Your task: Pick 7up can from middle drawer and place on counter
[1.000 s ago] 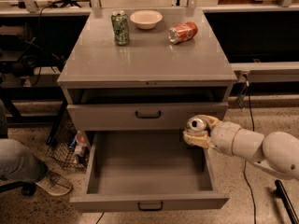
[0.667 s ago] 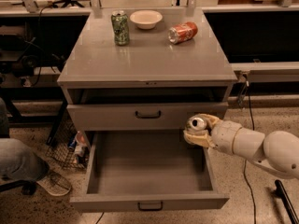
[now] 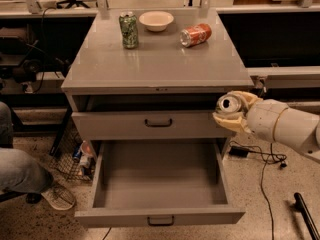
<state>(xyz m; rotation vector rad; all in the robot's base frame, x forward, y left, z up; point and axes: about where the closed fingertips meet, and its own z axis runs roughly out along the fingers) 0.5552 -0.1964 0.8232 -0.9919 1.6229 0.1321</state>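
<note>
Counter (image 3: 150,66) R edge: gripper (image 3: 231,116) holds 7up can (image 3: 229,104) tilted, top twd camera.

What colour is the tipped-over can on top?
Orange can, camera view; gripper holds 7up can right of cabinet.

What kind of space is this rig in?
Probably a lab or workshop: grey drawer cabinet flanked by workbenches, loose cables on speckled floor. The gripper holds the 7up can by the cabinet's right edge.

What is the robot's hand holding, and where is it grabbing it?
The gripper, above the right edge of the open middle drawer, holds the 7up can by its sides, with the silver top showing.
</note>
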